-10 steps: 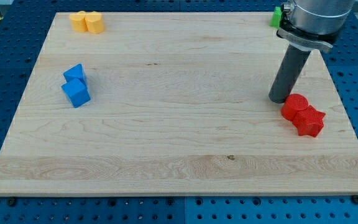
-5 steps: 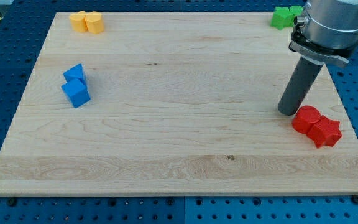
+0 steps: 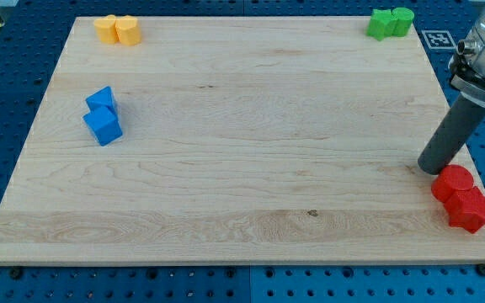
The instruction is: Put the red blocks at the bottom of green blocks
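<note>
Where my tip [image 3: 433, 167] rests, red blocks [image 3: 461, 198] touch.

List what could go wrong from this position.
The red blocks sit at the board's right edge, near the view's bottom; a further push toward the view's right would likely tip them off.

My tip touches them on their upper-left side, so pushing on drives them farther from the green blocks at the view's top right. I would need to get around beneath them first.

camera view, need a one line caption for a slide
My tip touches the upper-left of two red blocks at the board's right edge; green blocks sit at the view's top right.
</note>
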Controlling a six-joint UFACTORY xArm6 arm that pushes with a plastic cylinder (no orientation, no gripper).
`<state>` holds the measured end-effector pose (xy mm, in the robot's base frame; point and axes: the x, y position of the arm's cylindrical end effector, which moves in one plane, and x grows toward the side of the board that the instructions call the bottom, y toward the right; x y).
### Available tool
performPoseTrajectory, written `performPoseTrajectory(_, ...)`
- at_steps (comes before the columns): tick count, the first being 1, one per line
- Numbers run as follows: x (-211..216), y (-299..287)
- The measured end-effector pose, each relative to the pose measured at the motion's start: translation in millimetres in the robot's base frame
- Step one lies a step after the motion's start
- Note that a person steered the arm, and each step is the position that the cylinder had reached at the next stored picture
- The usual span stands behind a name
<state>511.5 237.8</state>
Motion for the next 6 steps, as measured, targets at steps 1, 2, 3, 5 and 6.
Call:
performPoseTrajectory(1, 4, 9)
performPoseTrajectory(2, 5, 15)
performPoseTrajectory(3, 8, 23)
performPoseTrajectory(5, -35, 6)
performPoseTrajectory(6, -96, -21)
